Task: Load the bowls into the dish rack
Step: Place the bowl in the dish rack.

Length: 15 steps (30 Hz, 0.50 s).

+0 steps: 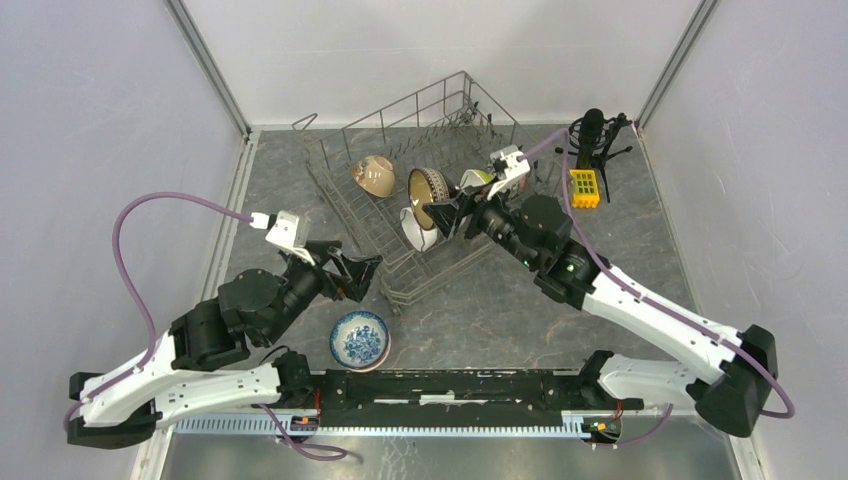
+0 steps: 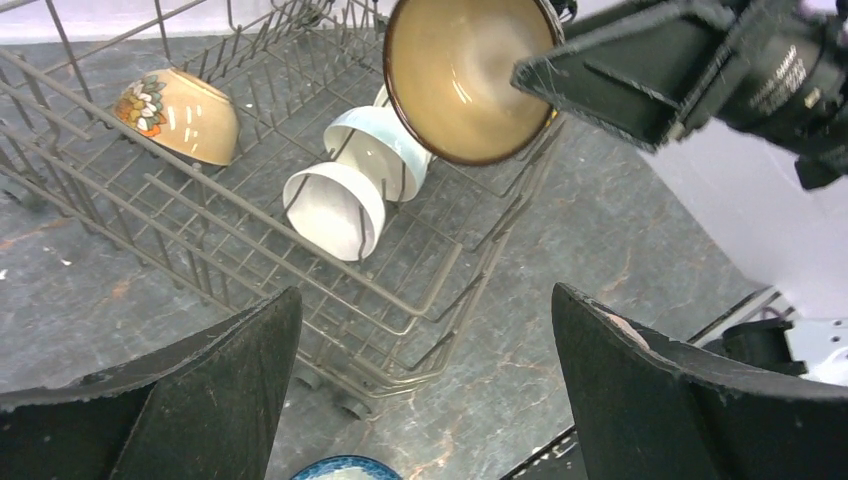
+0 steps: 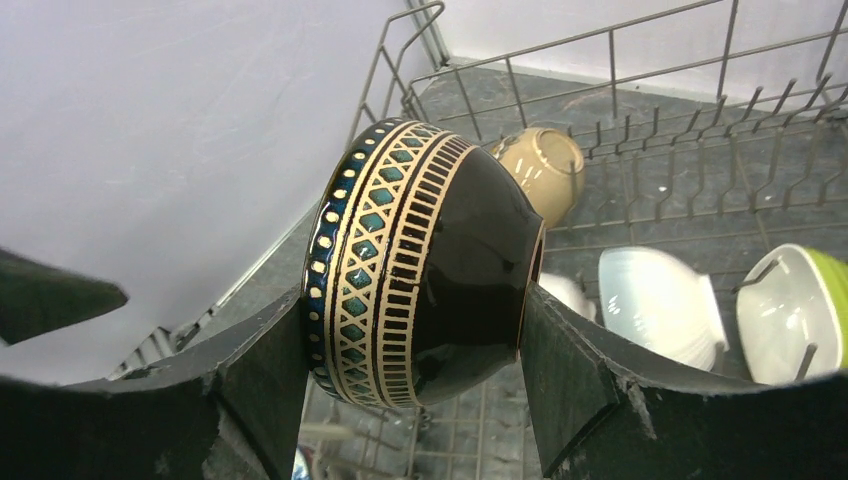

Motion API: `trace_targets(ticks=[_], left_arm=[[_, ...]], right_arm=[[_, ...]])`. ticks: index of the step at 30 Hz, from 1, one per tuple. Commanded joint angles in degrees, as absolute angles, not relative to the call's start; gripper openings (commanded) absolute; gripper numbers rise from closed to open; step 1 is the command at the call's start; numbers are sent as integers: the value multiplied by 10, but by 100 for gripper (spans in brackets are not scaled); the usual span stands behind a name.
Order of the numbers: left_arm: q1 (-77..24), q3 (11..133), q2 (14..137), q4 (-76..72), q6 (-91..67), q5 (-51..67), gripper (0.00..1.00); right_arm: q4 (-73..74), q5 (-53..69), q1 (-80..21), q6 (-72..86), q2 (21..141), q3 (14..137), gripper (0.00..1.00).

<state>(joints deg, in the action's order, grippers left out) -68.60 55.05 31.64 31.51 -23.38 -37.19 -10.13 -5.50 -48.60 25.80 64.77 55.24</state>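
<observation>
The right gripper (image 3: 415, 330) is clamped, rim to foot, on a glazed dark brown ceramic bowl (image 3: 430, 260) above the grey wire dish rack (image 1: 345, 205). The bowl seems slippery and fragile. The left gripper (image 2: 425, 295) stands wide apart, empty.

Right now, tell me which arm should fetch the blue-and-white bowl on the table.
Left. The left gripper, open and empty, sits close to the blue-and-white bowl; the right gripper holds a dark patterned bowl over the rack.

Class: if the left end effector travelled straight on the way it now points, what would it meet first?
Most likely the dish rack's near wire wall, just ahead of the open left end effector; the white bowl lies behind it. Depth is uncertain.
</observation>
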Motion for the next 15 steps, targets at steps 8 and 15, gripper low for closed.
trace_targets(ticks=[8,15], left_arm=[[-685,566,353,346,-157,-370,100],[-686,590,370,398,-122,-378,100]], right_arm=[[-139,66,-406,175,800,738,0],[-101,94,-373,123,908,840,0]])
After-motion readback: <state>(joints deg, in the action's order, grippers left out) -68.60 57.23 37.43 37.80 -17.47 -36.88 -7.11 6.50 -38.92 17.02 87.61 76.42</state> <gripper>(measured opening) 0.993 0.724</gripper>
